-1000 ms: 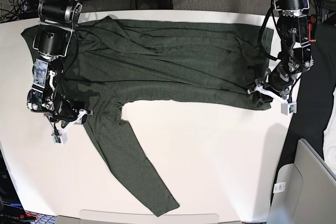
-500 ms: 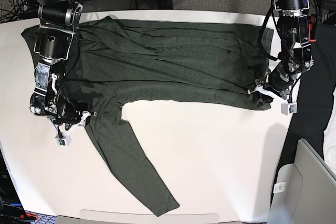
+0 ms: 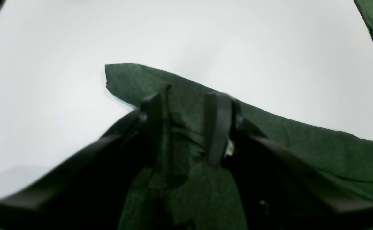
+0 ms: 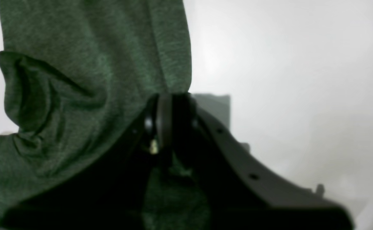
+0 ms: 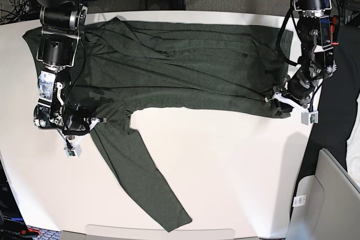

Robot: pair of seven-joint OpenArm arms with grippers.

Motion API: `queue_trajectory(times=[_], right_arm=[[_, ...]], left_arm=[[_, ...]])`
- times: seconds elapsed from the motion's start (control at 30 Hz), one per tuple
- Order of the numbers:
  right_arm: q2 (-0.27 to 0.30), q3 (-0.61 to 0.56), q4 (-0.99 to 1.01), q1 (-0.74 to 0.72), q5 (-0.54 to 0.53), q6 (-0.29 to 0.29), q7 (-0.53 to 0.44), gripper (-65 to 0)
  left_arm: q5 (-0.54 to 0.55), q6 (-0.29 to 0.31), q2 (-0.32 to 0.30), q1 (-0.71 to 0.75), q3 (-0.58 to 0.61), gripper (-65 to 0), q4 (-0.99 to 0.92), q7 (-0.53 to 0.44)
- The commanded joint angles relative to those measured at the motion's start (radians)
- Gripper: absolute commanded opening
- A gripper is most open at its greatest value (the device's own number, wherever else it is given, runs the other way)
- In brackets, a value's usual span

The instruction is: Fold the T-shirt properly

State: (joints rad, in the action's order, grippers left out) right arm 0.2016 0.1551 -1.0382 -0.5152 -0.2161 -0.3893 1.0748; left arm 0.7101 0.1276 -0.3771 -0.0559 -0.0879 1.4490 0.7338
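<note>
On the white desk: dark green shirt spread flat, body running side to side along the far half, one long sleeve trailing diagonally toward the near edge. Wrinkles gathered toward the collar end, at the base view's left.

At the hem corner, base view's right: left end effector above the cloth. Wrist view shows two dark fingers a little apart with a raised fold of the fabric between them; part open over the shirt edge, hem corner poking out beyond the fingertips, white desk all around.

At the shoulder and sleeve junction, base view's left: right end effector low at the shirt's edge. Wrist view shows its fingers pressed together, fabric bunched and lifted beside them, cloth apparently caught in the grip.
</note>
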Motion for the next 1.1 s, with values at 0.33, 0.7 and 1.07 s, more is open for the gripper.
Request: queue_trajectory(times=[0.33, 0.7, 1.07], right_arm=[[0.031, 0.139, -0.344, 0.138, -0.207, -0.012, 0.133, -64.3], [0.108, 0.315, -0.563, 0.390, -0.489, -0.112, 0.226, -64.3], [0.138, 0.403, -0.646, 0.482, -0.576, -0.112, 0.224, -64.3]], left_arm=[[0.010, 0.005, -0.016, -0.006, -0.014, -42.9, 0.045, -0.027], [0.010, 0.005, -0.018, 0.087, -0.049, -44.8, 0.178, -0.029], [0.010, 0.005, -0.016, 0.097, -0.089, -53.5, 0.161, -0.018]])
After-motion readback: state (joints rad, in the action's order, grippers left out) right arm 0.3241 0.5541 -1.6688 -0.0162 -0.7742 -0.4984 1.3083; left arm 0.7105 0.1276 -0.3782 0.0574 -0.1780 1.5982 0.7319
